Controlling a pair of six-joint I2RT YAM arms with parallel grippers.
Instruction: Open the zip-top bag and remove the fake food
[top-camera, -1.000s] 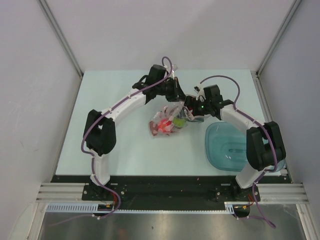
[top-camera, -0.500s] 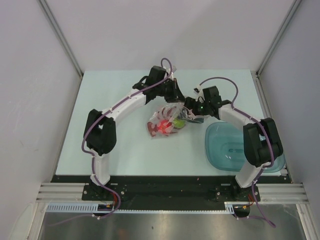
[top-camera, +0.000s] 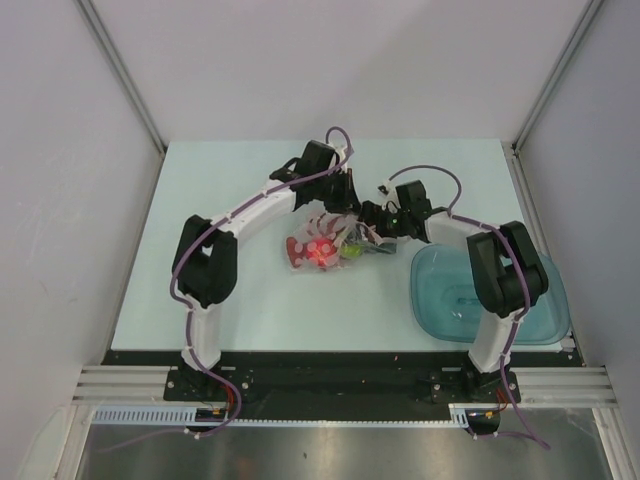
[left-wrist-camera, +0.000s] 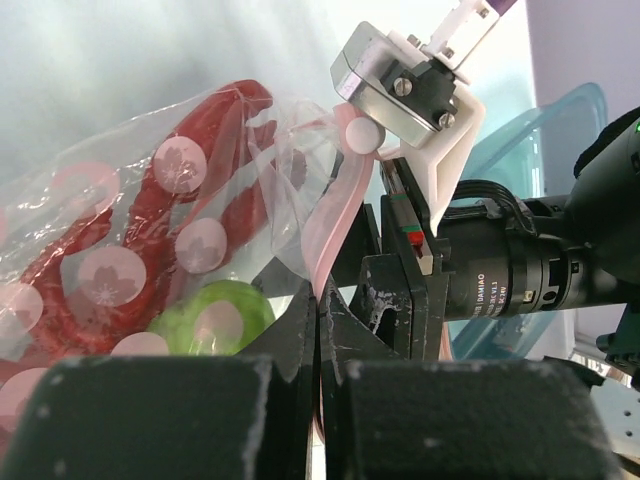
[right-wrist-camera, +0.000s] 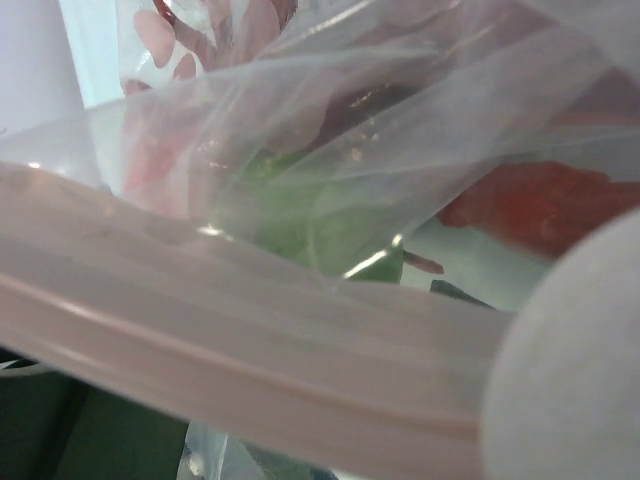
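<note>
The zip-top bag (top-camera: 318, 248) lies mid-table, clear with pink blossom dots. In the left wrist view it holds the red lobster (left-wrist-camera: 215, 150) and the lime-green ball (left-wrist-camera: 215, 315). I cannot pick out the small red fruit. My left gripper (left-wrist-camera: 318, 320) is shut on the pink zip strip (left-wrist-camera: 335, 215) at the bag's far right corner (top-camera: 343, 212). My right gripper (top-camera: 368, 225) is wide open around the same edge from the right. In the right wrist view the strip (right-wrist-camera: 250, 350) crosses close to the lens and hides the jaws. The green ball (right-wrist-camera: 310, 215) shows behind it.
A translucent teal-blue tray (top-camera: 440, 300) sits at the right near the right arm's base. It also shows behind the right gripper in the left wrist view (left-wrist-camera: 560, 130). White walls enclose the pale table (top-camera: 229, 318) on three sides.
Both grippers and the bag have shifted slightly left and toward the near edge. The right arm has stretched further left. The left gripper's hold on the zip edge looks unchanged.
</note>
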